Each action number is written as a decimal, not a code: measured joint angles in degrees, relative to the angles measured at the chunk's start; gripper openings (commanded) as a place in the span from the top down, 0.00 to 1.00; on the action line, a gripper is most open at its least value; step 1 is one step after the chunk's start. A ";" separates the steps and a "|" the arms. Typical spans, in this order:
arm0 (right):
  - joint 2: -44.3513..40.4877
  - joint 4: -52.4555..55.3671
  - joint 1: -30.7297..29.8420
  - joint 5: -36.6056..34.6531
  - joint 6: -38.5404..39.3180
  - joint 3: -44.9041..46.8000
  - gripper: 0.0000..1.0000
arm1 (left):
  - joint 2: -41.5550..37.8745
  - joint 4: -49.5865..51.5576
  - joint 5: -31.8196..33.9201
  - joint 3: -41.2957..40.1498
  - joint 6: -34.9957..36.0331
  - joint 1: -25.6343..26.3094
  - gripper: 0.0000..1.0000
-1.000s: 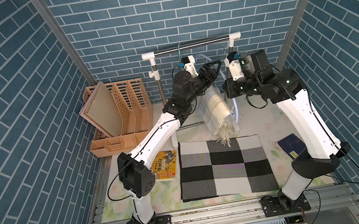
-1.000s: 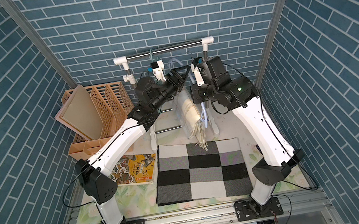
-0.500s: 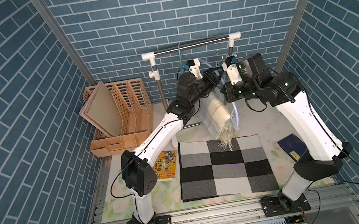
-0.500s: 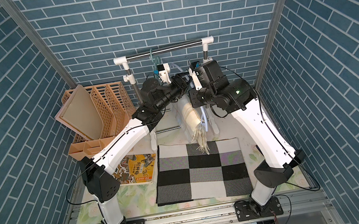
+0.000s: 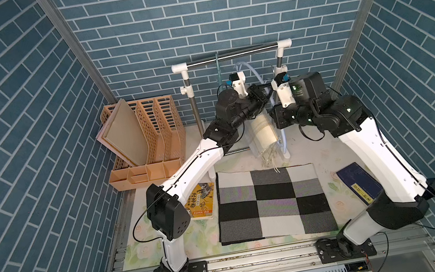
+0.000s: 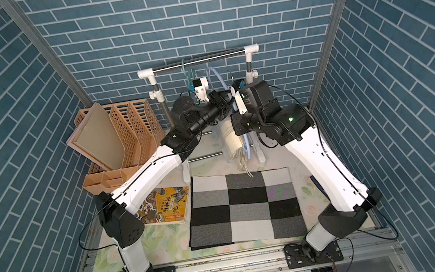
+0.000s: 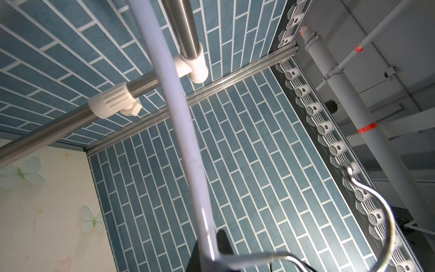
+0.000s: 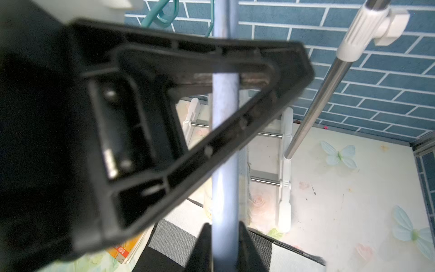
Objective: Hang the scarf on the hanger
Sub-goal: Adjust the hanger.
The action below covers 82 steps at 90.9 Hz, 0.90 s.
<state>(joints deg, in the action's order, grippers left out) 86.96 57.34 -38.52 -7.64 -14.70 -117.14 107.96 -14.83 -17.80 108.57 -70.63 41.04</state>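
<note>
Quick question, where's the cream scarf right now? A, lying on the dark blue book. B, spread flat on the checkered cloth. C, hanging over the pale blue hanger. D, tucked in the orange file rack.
C: the cream scarf hangs folded over the pale blue hanger, with only its fringe dangling at the far edge of the checkered cloth.

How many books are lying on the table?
2. A yellow book lies left of the checkered cloth, beside the left arm; a dark blue book lies right of it, partly hidden by the right arm.
</note>
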 measured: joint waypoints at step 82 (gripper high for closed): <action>-35.41 -44.26 -1.09 0.35 -1.44 59.28 0.36 | 0.74 -0.04 1.60 -0.68 -6.19 -1.14 1.00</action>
<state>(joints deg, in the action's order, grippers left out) 51.55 13.08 -39.62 -7.29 -16.14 -57.87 108.71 -14.87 -16.21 107.90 -76.82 39.90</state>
